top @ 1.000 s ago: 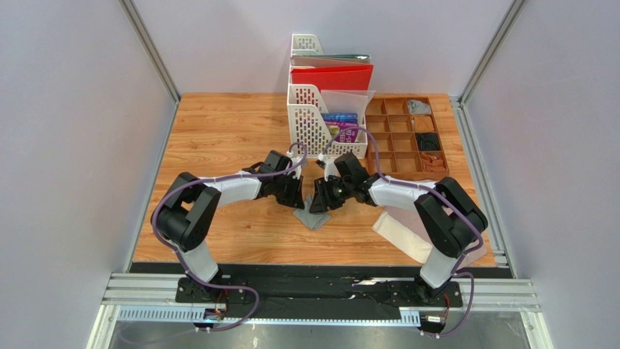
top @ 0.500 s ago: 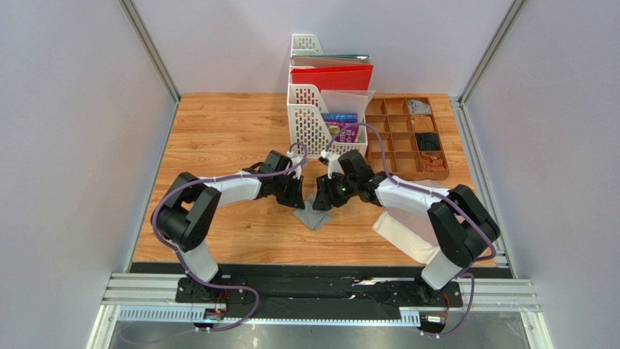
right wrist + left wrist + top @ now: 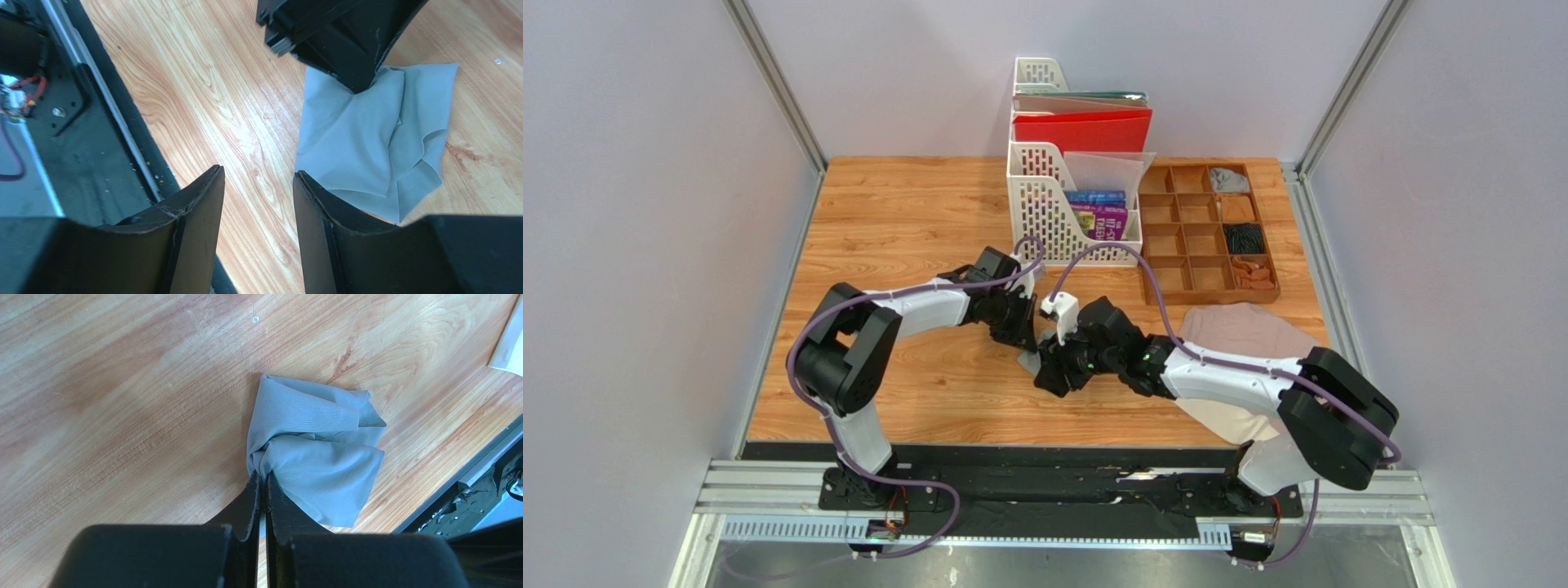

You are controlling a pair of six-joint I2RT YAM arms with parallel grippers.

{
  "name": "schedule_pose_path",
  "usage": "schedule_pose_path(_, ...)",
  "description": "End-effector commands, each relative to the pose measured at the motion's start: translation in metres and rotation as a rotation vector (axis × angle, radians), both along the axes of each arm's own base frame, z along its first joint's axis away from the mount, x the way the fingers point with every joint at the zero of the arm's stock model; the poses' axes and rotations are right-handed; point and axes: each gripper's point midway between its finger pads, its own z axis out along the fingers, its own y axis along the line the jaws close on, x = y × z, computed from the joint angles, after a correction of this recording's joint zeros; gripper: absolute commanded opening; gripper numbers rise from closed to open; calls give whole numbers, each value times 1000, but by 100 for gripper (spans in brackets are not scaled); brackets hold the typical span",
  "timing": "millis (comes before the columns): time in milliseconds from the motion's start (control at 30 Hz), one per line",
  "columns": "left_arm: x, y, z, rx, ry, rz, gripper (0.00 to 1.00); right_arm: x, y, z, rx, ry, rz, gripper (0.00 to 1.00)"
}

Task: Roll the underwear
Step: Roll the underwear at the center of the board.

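Bench point(image 3: 891, 221): beige underwear point(image 3: 1247, 337) lies spread out near-right of the file rack point(image 3: 1071, 202), probably parked for later. Grey underwear point(image 3: 319, 447) is crumpled just in front of the rack. Left tool point(image 3: 263, 481) is clamped on its corner, likely as an anchor. Right tool point(image 3: 258, 173) is apart and empty, nearer than the cloth, likely lining up on the free edge.
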Motion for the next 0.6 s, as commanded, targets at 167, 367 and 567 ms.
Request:
schedule_pose_path(167,-10,2,-5,34,61,-15,0,16,8,-25,-36,-185,-26,50)
schedule_pose_path(367,-11,4,-6,42,66,-18,0,19,2,-39,-102,-207,-37,50)
schedule_pose_path(567,-10,2,-5,41,72,-20,0,11,2,-52,-193,-221,-9,49)
